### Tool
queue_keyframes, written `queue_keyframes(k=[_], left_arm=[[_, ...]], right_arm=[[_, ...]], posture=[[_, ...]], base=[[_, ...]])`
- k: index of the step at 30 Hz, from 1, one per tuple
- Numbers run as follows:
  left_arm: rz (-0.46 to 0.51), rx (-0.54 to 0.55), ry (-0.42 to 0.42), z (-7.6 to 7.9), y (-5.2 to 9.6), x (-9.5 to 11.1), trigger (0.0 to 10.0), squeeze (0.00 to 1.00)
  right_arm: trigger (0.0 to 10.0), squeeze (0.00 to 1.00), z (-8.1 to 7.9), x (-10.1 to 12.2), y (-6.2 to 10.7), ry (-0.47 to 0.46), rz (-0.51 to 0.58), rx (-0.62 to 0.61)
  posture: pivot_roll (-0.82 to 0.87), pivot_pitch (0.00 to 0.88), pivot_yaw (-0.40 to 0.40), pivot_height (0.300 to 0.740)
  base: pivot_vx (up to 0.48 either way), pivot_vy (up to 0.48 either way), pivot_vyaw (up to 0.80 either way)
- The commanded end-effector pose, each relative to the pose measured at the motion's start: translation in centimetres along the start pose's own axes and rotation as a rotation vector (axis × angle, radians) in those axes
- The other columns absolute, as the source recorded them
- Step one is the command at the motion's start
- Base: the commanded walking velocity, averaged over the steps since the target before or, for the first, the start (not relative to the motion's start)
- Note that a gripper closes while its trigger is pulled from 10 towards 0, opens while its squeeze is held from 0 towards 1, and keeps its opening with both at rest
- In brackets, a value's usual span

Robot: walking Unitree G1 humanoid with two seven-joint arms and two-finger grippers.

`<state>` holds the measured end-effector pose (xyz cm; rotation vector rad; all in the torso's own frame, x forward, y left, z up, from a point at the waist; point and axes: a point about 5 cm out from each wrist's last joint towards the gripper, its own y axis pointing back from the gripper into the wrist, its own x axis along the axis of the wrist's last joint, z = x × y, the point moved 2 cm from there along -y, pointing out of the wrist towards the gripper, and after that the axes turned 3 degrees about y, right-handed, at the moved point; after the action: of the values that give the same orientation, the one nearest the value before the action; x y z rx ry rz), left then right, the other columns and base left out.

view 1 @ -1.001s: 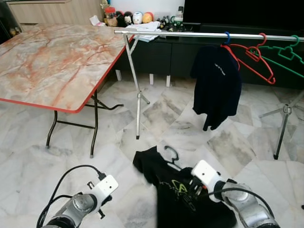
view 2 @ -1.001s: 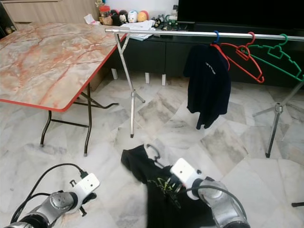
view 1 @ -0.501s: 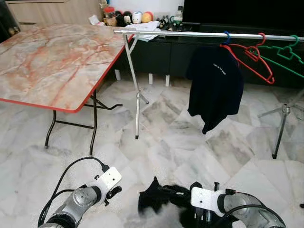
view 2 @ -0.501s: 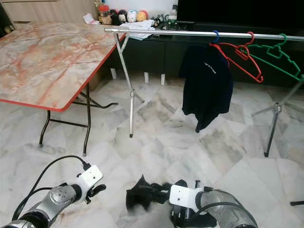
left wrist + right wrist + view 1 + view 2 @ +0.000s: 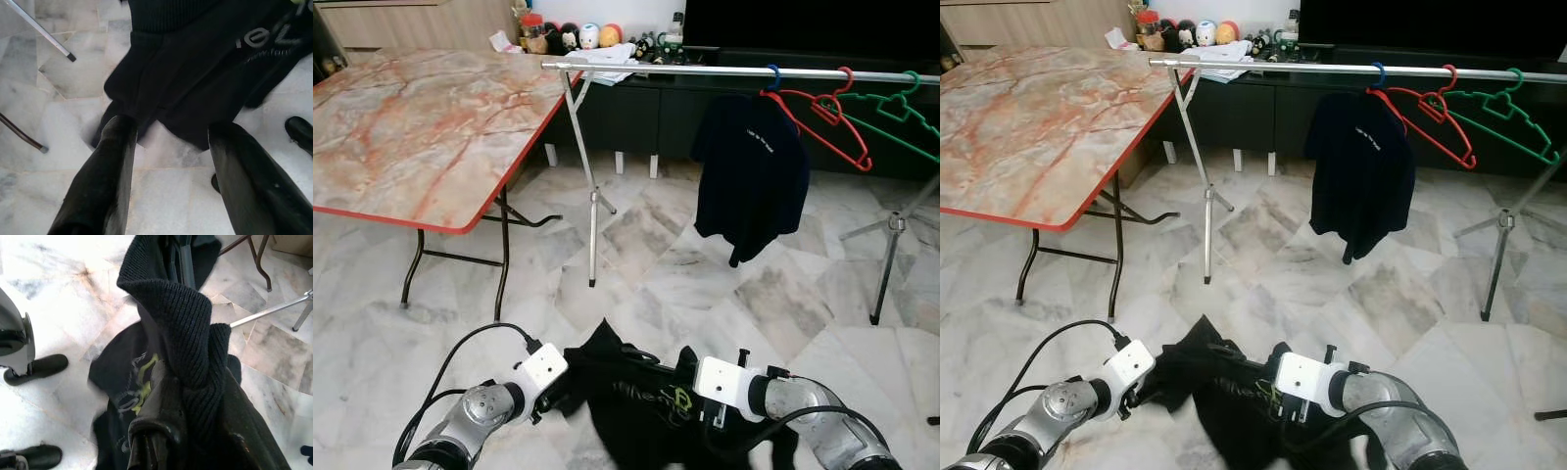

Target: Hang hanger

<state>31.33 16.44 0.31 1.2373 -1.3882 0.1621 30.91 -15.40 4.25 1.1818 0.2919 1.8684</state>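
I see my right gripper [image 5: 188,431] fingers clamped on the ribbed collar of the crumpled black logo shirt [image 5: 641,406]; my left gripper's [image 5: 168,161] fingers gape wide just beside its hem, above the marble floor [image 5: 656,274].

A black shirt [image 5: 641,411] with yellow-green and grey print is seen, its ribbed collar [image 5: 183,328] dark navy. A table [image 5: 421,117] is topped in cream and orange marbling and edged in red. A second black shirt [image 5: 751,176], a red hanger [image 5: 827,122] and a green hanger [image 5: 901,113] are shown on a silver rail [image 5: 705,70]. The floor [image 5: 656,284] is tiled in grey-white marble.
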Motion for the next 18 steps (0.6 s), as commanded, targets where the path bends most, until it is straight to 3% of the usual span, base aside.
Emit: queue_keyframes(k=[1, 6, 13, 18], left_arm=[[-0.024, 0.000, 0.006, 0.3, 0.2, -0.9, 10.0, 1.00], [-0.009, 0.085, 0.009, -0.6, 0.4, -0.8, 10.0, 1.00], [-0.006, 0.118, 0.006, -0.9, 0.6, -0.9, 10.0, 1.00], [-0.038, 0.187, 0.058, -1.5, 0.8, -1.5, 10.0, 1.00]], right_arm=[[10.0, 0.00, 0.7, 1.3, 0.2, -0.008, 0.070, -0.027], [10.0, 0.00, 0.8, 1.8, 0.7, -0.006, 0.093, -0.020], [10.0, 0.00, 0.6, 2.0, 0.9, -0.008, 0.107, -0.014], [10.0, 0.00, 1.4, 2.9, 1.5, -0.012, 0.132, -0.038]], posture=[[0.05, 0.142, 0.067, 0.740], [0.04, 0.143, 0.068, 0.740], [0.04, 0.146, 0.071, 0.740], [0.03, 0.145, 0.074, 0.740]], base=[[0.000, 0.000, 0.00], [0.000, 0.000, 0.00], [0.000, 0.000, 0.00], [0.000, 0.000, 0.00]])
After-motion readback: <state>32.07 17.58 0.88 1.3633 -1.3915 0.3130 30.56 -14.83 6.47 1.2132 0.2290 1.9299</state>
